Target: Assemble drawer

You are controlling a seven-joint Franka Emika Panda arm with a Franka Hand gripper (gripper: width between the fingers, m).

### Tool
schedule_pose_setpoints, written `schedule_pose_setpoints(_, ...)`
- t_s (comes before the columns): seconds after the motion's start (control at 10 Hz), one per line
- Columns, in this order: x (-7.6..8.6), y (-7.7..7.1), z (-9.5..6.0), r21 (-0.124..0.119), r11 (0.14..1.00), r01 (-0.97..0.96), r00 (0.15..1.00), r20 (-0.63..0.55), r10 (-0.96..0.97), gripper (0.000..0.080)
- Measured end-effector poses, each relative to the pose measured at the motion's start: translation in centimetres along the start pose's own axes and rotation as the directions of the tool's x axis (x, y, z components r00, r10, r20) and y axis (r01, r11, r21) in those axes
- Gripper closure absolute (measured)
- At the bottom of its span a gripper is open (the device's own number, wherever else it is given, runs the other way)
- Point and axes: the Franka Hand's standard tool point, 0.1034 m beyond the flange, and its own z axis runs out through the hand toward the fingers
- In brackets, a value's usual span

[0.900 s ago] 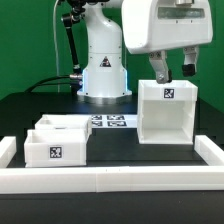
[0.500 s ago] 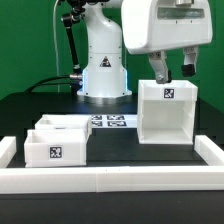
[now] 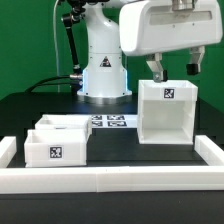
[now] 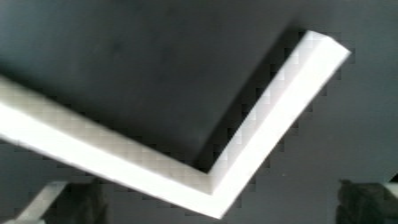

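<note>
The drawer's large white housing (image 3: 167, 112) stands upright on the black table at the exterior view's right, with a tag on its top front edge. Two low white trays (image 3: 55, 142) sit close together at the left, and the front one shows a tag. My gripper (image 3: 175, 67) hangs in front of the housing, open and empty. In the wrist view a corner of the table's low white rim lies below my gripper (image 4: 210, 205). The dark fingertips (image 4: 45, 205) stand wide apart and touch nothing.
The marker board (image 3: 108, 122) lies flat between the trays and the housing. The arm's white base (image 3: 103, 72) stands behind it. A low white rim (image 3: 110, 180) edges the table's front and sides.
My hand has shifted slightly in front of the housing, and its fingers are still wide open. The housing and the trays have not moved.
</note>
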Motion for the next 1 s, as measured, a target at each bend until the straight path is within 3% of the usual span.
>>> schedule_pose_setpoints(0.2,-0.2,-1.0,-0.2,-0.002,0.985,-0.175,0.985,-0.006,0.175,0.015)
schedule_pose_setpoints(0.6,-0.3,-1.1,0.0,-0.001,0.901,-0.435,0.901,-0.003,0.435,0.015)
schedule_pose_setpoints(1.0,-4.6,-5.7,0.2,-0.021,0.869,-0.495,0.868,0.017,0.495,0.015)
